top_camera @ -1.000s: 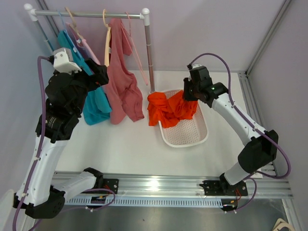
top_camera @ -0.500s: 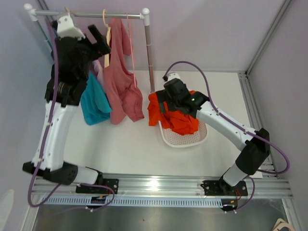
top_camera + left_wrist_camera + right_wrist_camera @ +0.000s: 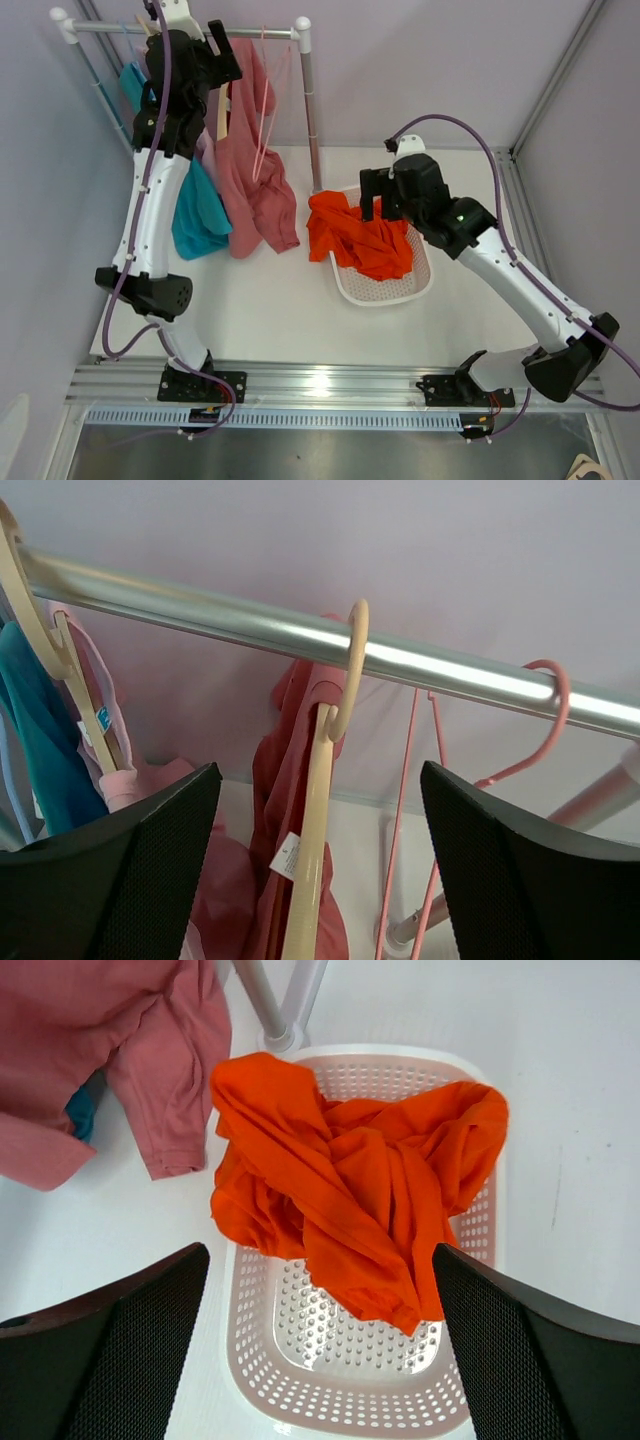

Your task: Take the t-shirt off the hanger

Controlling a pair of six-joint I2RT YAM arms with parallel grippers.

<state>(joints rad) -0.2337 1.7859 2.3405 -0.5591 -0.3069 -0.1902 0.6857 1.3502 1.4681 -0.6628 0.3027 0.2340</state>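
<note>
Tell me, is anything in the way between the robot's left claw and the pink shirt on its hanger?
Nothing visible is. The left gripper is open, facing the pink t-shirt on its cream hanger straight ahead, with only air between. An empty pink hanger hangs off to one side on the rail.

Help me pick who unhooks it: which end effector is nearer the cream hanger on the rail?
Left. The left end effector sits just below the rail, the cream hanger framed between its open fingers; the right end effector hovers over the basket, well away.
</note>
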